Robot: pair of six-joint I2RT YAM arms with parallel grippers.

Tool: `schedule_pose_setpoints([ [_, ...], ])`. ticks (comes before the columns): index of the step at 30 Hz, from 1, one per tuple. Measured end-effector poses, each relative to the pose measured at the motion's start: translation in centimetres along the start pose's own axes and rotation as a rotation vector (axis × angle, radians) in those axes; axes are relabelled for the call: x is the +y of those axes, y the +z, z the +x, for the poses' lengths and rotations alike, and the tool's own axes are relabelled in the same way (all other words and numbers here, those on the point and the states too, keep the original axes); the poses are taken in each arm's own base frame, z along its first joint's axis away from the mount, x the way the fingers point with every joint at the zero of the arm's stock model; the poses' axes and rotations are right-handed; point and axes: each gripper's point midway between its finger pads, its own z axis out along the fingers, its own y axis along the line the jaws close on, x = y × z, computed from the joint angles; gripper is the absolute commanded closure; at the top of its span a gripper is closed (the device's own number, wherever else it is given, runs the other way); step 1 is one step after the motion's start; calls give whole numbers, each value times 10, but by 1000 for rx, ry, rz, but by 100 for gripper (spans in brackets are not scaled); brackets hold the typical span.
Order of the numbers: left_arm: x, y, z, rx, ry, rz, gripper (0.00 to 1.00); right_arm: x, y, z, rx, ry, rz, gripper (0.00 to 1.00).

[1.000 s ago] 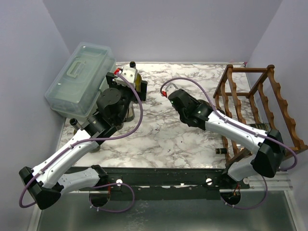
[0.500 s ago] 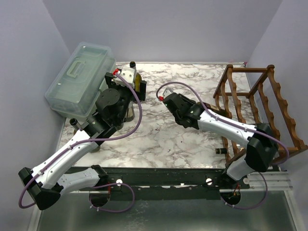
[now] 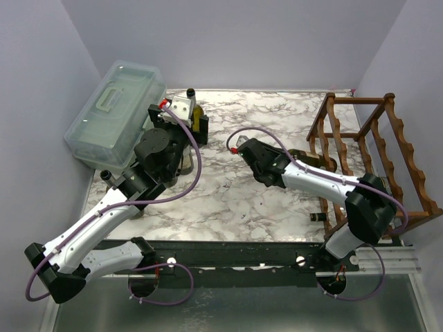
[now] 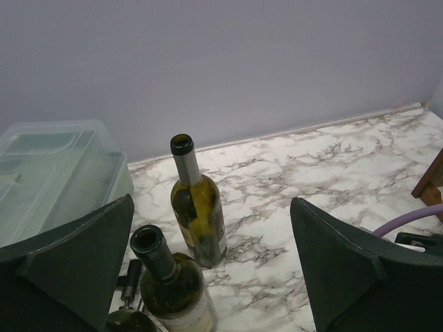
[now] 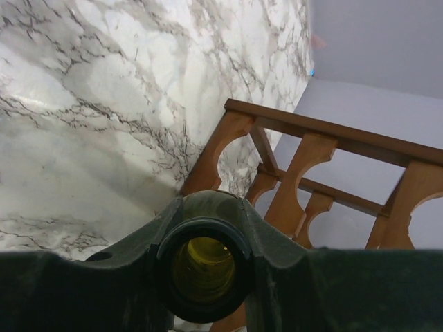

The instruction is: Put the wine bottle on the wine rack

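**Nearly at the rack: bottle held by its mouth alone**

The right gripper [image 5: 203,263] is clamped on the neck of a dark olive-green glass wine bottle [image 3: 311,158]. The right wrist view looks into the bottle's open mouth between the closed fingers. Seen from above, the bottle lies roughly level, its base end reaching the inner rail of the reddish-brown wooden wine rack with scalloped tiers [image 3: 356,101]. Whether it already sits in a scallop cannot be told. The left gripper [image 4: 211,204] hangs with its jaws wide apart and holds nothing. It faces two upright open green bottles, one further off [image 4: 199,214] and one nearer [image 4: 169,277], beside a translucent lidded plastic box [image 3: 114,111].

The main risk is probably the grip. All the weight hangs from the neck, so the bottle could droop or twist in the fingers. Its base could also catch a scallop crest instead of settling into a dip. A push would then shove the light open frame sideways, or knock the other bottle whose neck sticks out of a lower tier [image 3: 320,217]. Letting go before both rails carry the bottle could let it roll off.

The tabletop [image 3: 228,200] is glossy white marble pattern with grey veins, likely slippery under the rack's feet. Plain lilac walls [image 3: 242,41] close in the back and both sides, and the rack stands close to the right one.
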Motion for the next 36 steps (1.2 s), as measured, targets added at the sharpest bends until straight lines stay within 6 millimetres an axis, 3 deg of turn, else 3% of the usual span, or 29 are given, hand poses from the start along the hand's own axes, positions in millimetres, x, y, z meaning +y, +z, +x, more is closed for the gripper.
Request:
schedule_pose_setpoints([
  [10, 0, 0, 0, -1, -7, 1, 4, 22, 25, 39, 71, -141, -45, 99],
  [28, -9, -2, 1, 1, -23, 23, 4, 37, 57, 76, 102, -208, -77, 99],
  [30, -10, -3, 1, 1, -25, 28, 4, 36, 60, 80, 108, -201, -72, 92],
  [32, -11, -3, 1, 1, -27, 30, 4, 35, 63, 84, 117, -197, -72, 78],
  [36, -12, -4, 1, 1, -28, 34, 4, 35, 66, 88, 126, -192, -75, 75],
])
